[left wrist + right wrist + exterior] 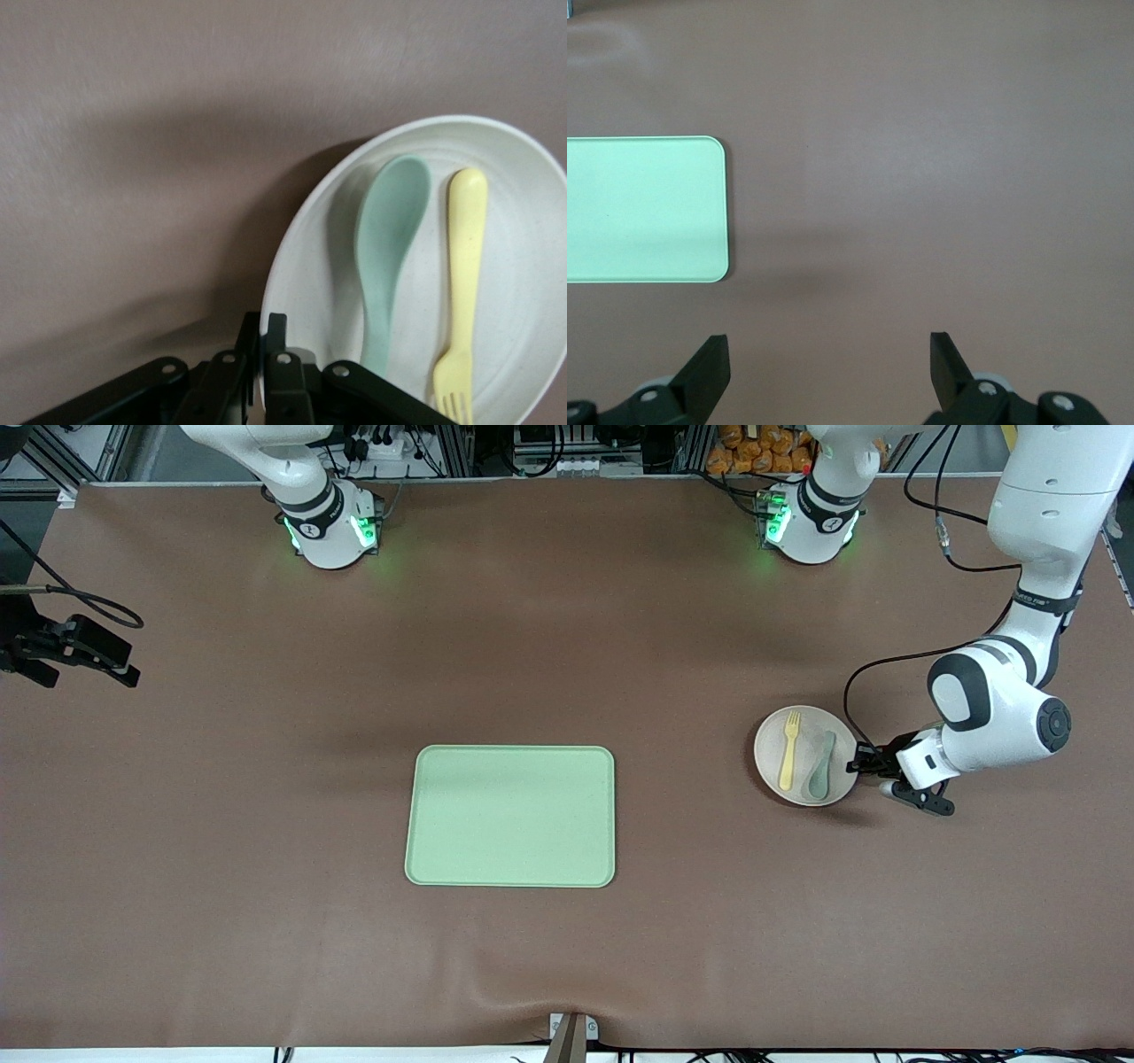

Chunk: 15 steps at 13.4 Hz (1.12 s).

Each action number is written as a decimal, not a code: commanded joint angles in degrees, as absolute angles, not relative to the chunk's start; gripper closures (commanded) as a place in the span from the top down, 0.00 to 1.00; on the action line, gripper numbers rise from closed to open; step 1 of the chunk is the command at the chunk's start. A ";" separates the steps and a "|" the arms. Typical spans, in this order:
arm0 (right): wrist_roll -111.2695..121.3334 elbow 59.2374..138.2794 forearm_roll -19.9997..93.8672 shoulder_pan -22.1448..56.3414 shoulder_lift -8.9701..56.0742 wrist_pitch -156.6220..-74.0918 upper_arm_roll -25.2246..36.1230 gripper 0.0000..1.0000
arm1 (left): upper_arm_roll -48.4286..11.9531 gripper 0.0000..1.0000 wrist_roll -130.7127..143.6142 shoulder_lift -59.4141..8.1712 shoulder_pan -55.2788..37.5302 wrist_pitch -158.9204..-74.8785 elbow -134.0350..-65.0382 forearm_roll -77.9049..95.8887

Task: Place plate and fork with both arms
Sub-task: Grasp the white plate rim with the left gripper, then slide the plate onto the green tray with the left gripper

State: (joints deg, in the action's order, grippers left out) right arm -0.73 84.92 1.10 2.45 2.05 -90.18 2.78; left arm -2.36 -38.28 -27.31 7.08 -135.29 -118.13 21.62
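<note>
The off-white plate (802,729) lies toward the left arm's end of the table, with the pale-yellow fork (788,755) and a grey-green spoon (819,766) side by side in it. My left gripper (855,764) is shut on the plate's rim, one finger inside and one outside. In the left wrist view the gripper (264,329) pinches the edge of the plate (523,266), which holds the fork (464,266) and the spoon (387,248); a dark shadow lies under the gripped side. My right gripper (87,675) waits open and empty, high over the right arm's end of the table; its fingers (709,363) show apart.
A rectangular light-green tray (510,816) lies flat in the middle of the table, nearer to the front camera than the bases; its corner shows in the right wrist view (642,208). Brown table cover lies between the tray and the plate.
</note>
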 commanded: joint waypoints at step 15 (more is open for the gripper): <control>-0.09 83.94 2.37 1.76 2.46 -89.47 2.72 1.00 | -5.98 0.00 6.38 -37.25 -13.43 -124.10 -87.47 22.24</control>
